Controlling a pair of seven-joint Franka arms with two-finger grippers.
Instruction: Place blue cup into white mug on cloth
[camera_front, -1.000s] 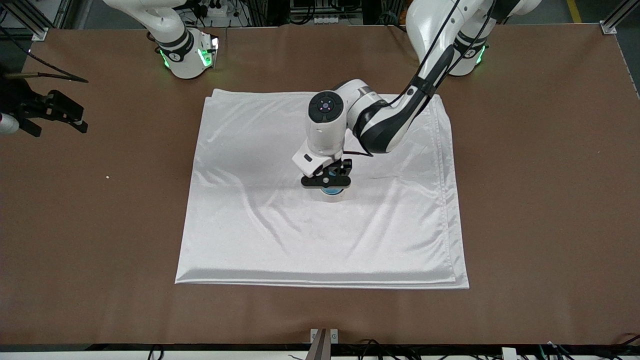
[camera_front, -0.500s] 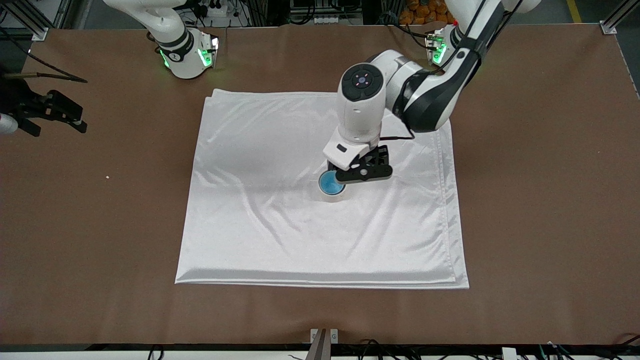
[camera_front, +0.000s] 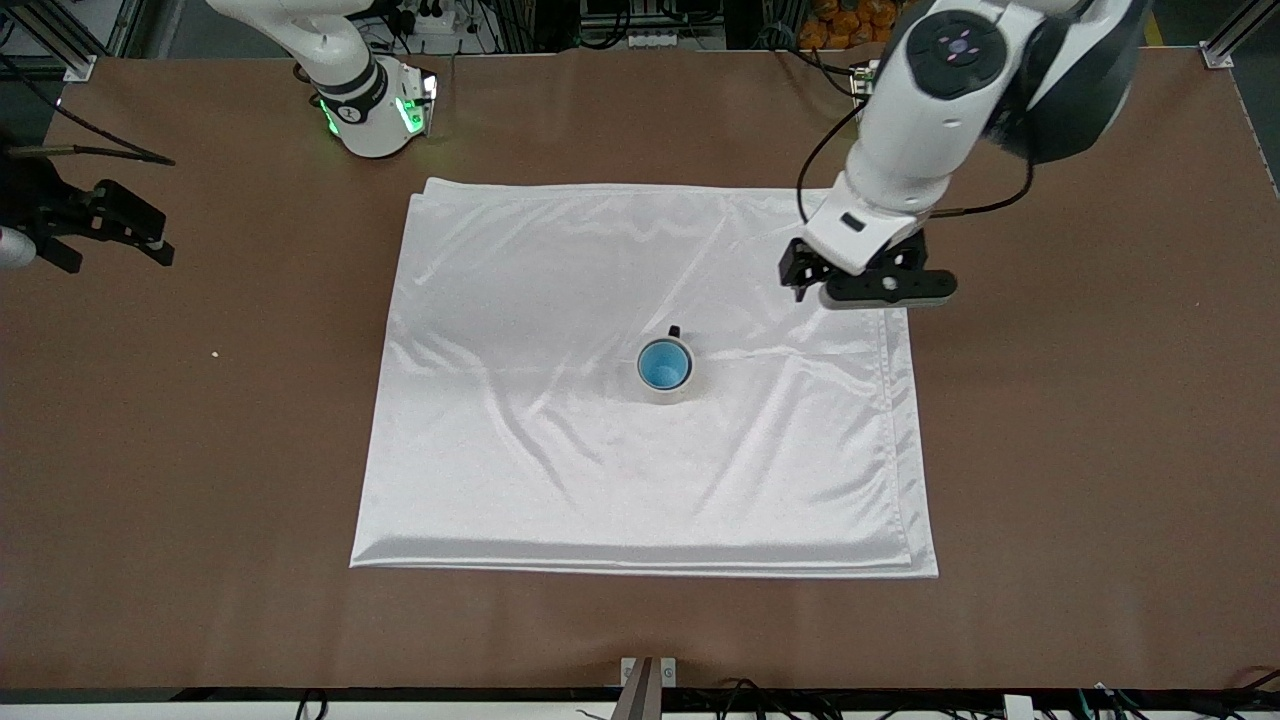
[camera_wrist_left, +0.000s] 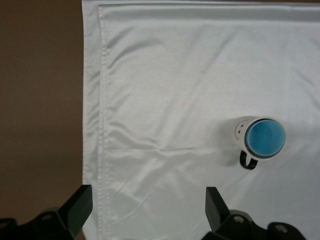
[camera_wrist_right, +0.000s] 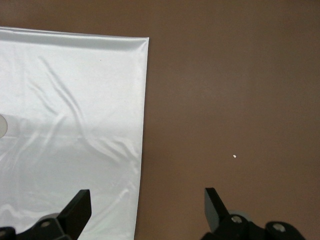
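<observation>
The blue cup (camera_front: 664, 365) sits inside the white mug (camera_front: 668, 393), which stands upright near the middle of the cloth (camera_front: 600, 480). The mug's black handle points toward the robots. My left gripper (camera_front: 868, 290) is open and empty, up in the air over the cloth's edge at the left arm's end. In the left wrist view (camera_wrist_left: 147, 200) the cup (camera_wrist_left: 266, 138) in the mug (camera_wrist_left: 241, 131) lies well clear of the fingers. My right gripper (camera_front: 158, 245) is open and empty, waiting over the bare table at the right arm's end; its wrist view (camera_wrist_right: 147, 202) shows the cloth's edge (camera_wrist_right: 75, 100).
The brown table (camera_front: 1080, 400) surrounds the cloth on all sides. A small white speck (camera_front: 214, 354) lies on the table toward the right arm's end, also in the right wrist view (camera_wrist_right: 234, 157). A mount (camera_front: 645, 680) stands at the table's near edge.
My left gripper has let go of the blue cup, risen from the mug and moved toward the left arm's end of the cloth. The cup stays in the mug. The right arm has not moved.
</observation>
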